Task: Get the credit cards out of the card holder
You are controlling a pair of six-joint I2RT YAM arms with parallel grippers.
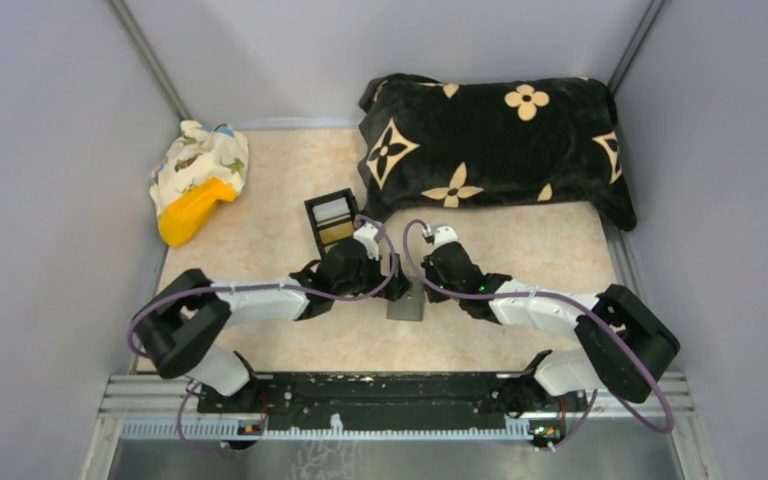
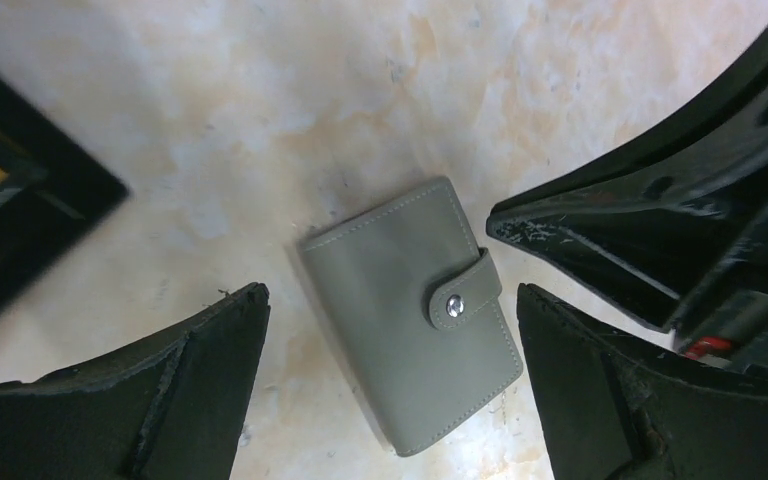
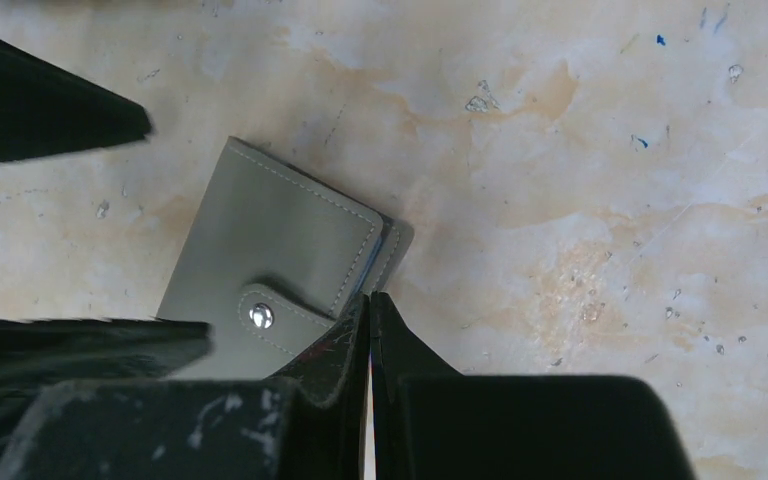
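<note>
The grey card holder (image 1: 406, 300) lies flat on the table between the two grippers, closed, its strap fastened by a silver snap (image 2: 453, 307). No cards show; only a thin blue edge (image 3: 373, 255) peeks from its open side. My left gripper (image 2: 390, 300) is open above the card holder (image 2: 400, 310), one finger on each side, touching nothing. My right gripper (image 3: 370, 300) is shut and empty, its tips at the edge of the card holder (image 3: 270, 235) beside the strap. The right gripper also shows in the left wrist view (image 2: 660, 220).
A black box with gold and silvery compartments (image 1: 332, 220) stands just behind the left gripper. A black pillow with beige flowers (image 1: 495, 140) fills the back right. A patterned cloth with a yellow object (image 1: 198, 180) lies at the back left. Grey walls close both sides.
</note>
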